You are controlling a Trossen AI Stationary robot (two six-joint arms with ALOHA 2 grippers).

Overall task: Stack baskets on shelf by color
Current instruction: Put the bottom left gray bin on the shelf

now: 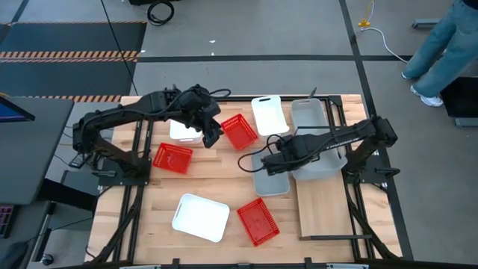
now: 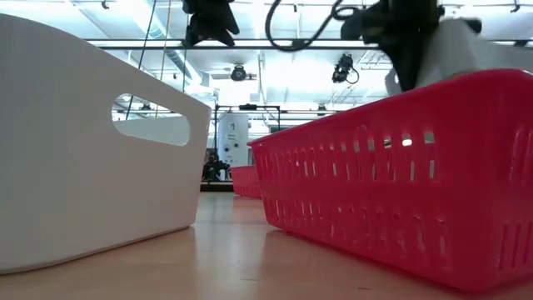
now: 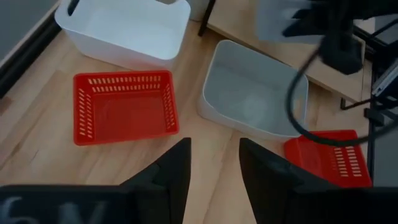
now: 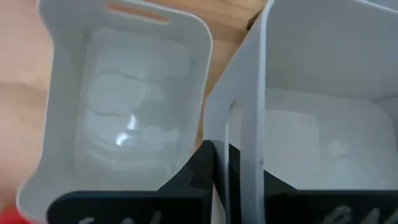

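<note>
My right gripper (image 1: 278, 158) hangs over the table's middle right, shut on a light grey basket (image 1: 323, 163). A second grey basket (image 1: 272, 183) stands on the table right beside it, also in the right wrist view (image 4: 118, 106). My left gripper (image 1: 213, 131) hovers open over the far middle, with nothing between its fingers (image 3: 214, 168). Under it a red basket (image 1: 240, 131) stands on its base. The pale shelf (image 1: 325, 213) lies flat at the near right. A third grey basket (image 1: 310, 113) and a white basket (image 1: 269, 113) stand at the far edge. My right gripper pinches the held grey basket's end wall (image 4: 247, 134), the one toward the table's left, at its rim. One finger is inside the basket and one outside. The fingers come from above, pointing steeply down. The basket hangs high off the tabletop (image 2: 466, 46).
A white basket (image 1: 187, 131) sits under my left arm, a red one (image 1: 172, 158) just nearer. Another white basket (image 1: 200, 217) and red basket (image 1: 258, 222) stand near the front edge, close to the low camera (image 2: 92, 142). A person's legs (image 1: 441, 52) show beyond the table's far right.
</note>
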